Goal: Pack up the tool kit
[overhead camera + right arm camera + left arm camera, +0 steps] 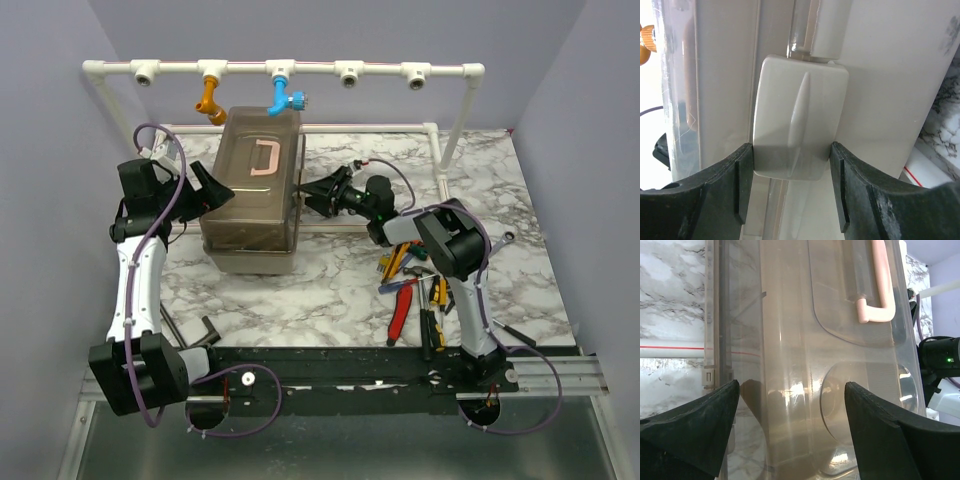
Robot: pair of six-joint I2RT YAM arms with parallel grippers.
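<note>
The toolbox (255, 195) stands at the back left of the table, its smoky brown lid down and its pink handle (265, 157) on top. My left gripper (222, 190) is open at the box's left end; in the left wrist view (791, 387) its fingers stand wide apart in front of the lid (805, 340), holding nothing. My right gripper (305, 192) is at the box's right end, and in the right wrist view (791, 147) its fingers press both sides of the beige latch (800, 110). Loose hand tools (415, 285) with red, yellow and black handles lie at the right.
A white pipe frame (300, 70) with an orange fitting (210, 97) and a blue fitting (280, 95) runs above and behind the box. A wrench (505, 240) lies at the far right. Dark tools (205, 330) lie near the left arm's base.
</note>
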